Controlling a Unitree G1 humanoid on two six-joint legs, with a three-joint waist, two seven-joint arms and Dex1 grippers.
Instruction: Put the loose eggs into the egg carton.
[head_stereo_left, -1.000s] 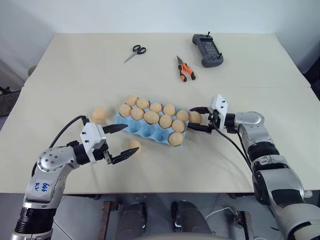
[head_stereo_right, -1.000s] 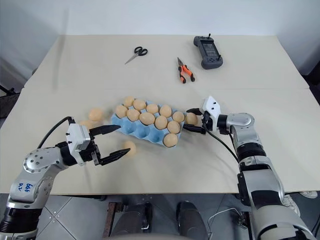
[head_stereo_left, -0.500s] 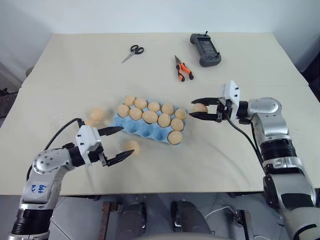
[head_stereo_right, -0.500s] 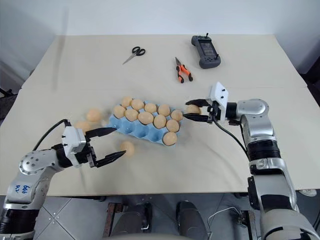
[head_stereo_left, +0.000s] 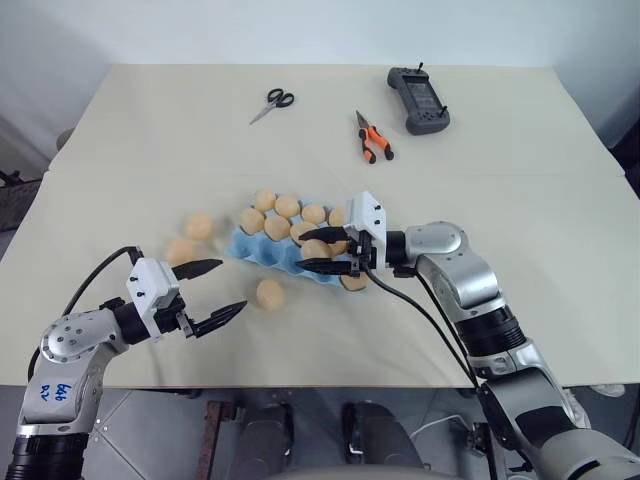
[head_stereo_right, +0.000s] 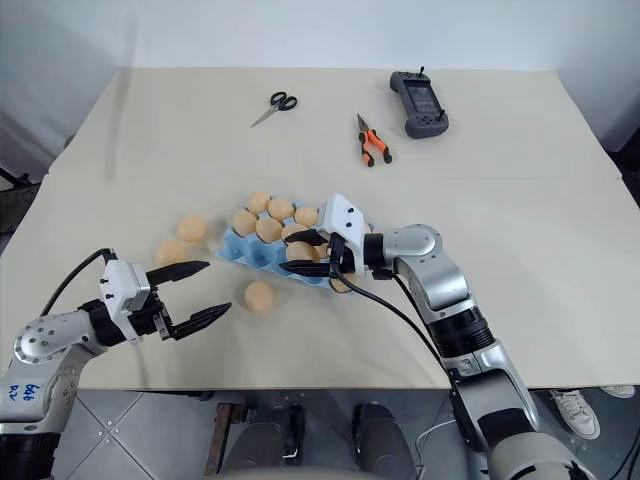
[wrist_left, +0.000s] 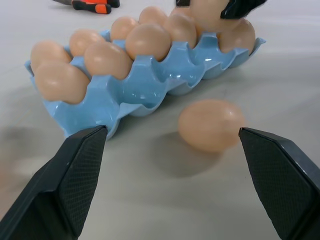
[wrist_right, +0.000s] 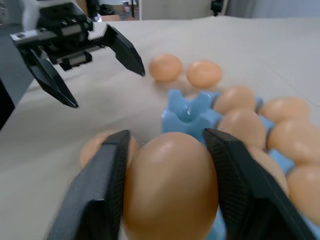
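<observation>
The right tool (head_stereo_left: 318, 251) is gripping an egg (head_stereo_left: 316, 249) over the carton (head_stereo_left: 262, 252), above its near row. The left tool (head_stereo_left: 213, 293) is standing wide, flanking a loose egg (head_stereo_left: 270, 293) lying on the table (head_stereo_left: 520, 180) just beside the carton's near edge.

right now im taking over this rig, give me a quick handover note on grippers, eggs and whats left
Right gripper: shut on an egg, held over the front cups of the egg carton.
Left gripper: open and empty, well above the table, facing one loose egg that lies just in front of the carton.
Two more loose eggs lie on the table off the carton's left end.
Done: back and middle cups mostly filled.
Left: seat the held egg in an empty front cup, then collect the three loose eggs.
Scissors, pliers and a handheld controller sit at the far side, out of the way.
</observation>
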